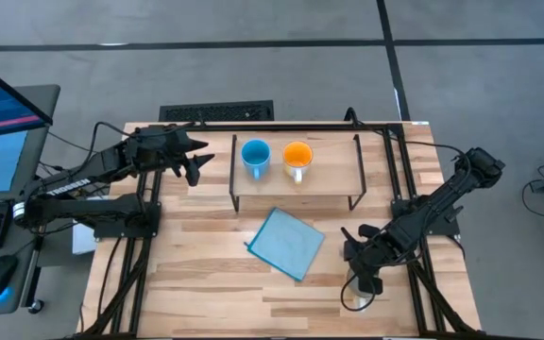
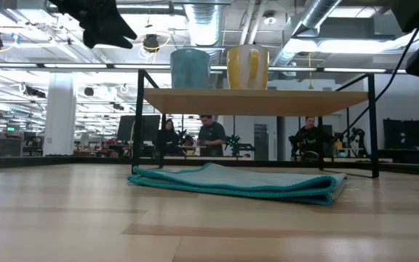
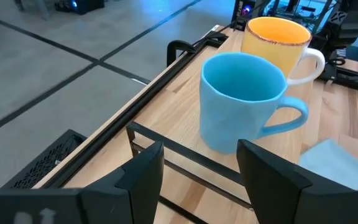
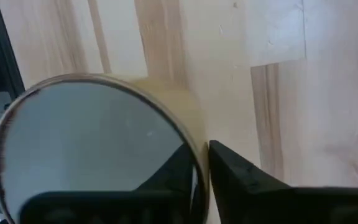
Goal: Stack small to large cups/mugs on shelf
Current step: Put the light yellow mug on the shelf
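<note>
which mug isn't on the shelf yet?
The white mug. It stands on the tabletop under the right gripper, one finger inside its rim; the light-blue mug and orange mug stand on the shelf.

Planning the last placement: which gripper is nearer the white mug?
Right. The right gripper is down over the white mug, one finger at its rim. The left gripper hovers beside the shelf, across the table.

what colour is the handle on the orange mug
Pale, near white; the orange mug shows its handle best in the left wrist view.
</note>
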`<action>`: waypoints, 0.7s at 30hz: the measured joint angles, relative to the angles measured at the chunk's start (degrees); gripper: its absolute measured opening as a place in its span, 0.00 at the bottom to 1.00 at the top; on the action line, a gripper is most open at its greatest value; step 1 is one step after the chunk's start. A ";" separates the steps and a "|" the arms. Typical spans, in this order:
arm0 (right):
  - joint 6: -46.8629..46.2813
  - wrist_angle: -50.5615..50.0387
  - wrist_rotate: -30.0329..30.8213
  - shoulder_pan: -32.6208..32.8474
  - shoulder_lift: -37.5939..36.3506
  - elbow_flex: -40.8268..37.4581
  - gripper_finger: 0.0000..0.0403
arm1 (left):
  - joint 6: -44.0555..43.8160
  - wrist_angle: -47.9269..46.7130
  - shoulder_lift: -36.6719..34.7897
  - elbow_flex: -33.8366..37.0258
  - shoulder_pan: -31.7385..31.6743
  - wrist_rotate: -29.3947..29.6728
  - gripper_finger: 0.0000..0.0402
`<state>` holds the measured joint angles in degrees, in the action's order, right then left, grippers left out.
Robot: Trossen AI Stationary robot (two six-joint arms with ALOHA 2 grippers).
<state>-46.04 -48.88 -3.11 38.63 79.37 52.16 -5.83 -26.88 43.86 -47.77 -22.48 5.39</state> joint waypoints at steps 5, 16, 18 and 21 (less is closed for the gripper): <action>-0.14 0.03 0.16 -0.02 -0.07 0.00 0.07 | -0.01 0.88 -0.01 0.00 -0.02 0.00 0.48; -2.03 -3.37 -0.18 -1.06 -1.73 2.60 0.06 | -0.01 0.84 -0.02 0.00 -0.01 0.00 0.48; -1.84 -7.99 -0.09 -2.02 -2.51 4.40 0.06 | 0.00 0.84 -0.02 0.00 -0.02 0.00 0.48; -0.28 -13.41 0.15 -4.06 -2.83 8.45 0.06 | 0.00 0.84 -0.02 0.00 0.00 -0.02 0.48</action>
<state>-46.32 -62.30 -2.96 34.57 76.54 60.61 -5.82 -26.04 43.83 -47.77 -22.48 5.37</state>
